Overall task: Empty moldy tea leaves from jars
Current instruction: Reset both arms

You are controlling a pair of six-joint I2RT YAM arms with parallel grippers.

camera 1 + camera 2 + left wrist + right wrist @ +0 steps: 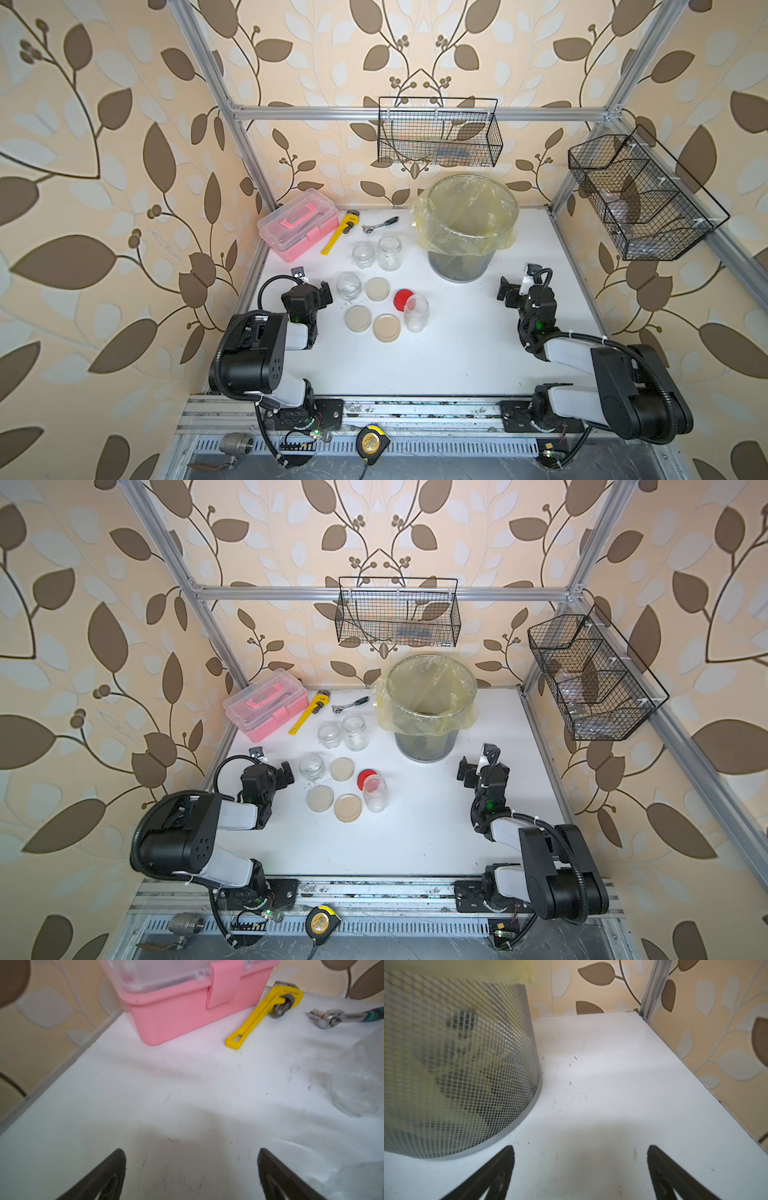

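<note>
Both arms sit low at the sides of the white surface. Each pincer is spread wide and grips nothing. The left pincer is near the pink toolbox. In the left wrist view its dark fingertips stand far apart over bare surface. The right pincer is beside the bin, a grey mesh bin with a yellowish liner folded over its rim. In the right wrist view its fingertips are just as far apart, with the mesh wall close by.

Four clear glass jars stand upright and open-mouthed between the arms. The short jar and the tall jar are side by side near the handle end of the yellow wrench, with a ratchet behind them. The third jar is the nearest to the left pincer. The fourth jar stands just in front of the red lid and overlaps it in both top views.

Three beige lids lie flat: the back lid between the third jar and the red lid, the left lid, and the front lid.

The jars look clear inside. The tea leaves show as dark specks scattered on the surface, some at the foot of the bin. Dark shapes show through the mesh low in the bin, too blurred to name.
</note>
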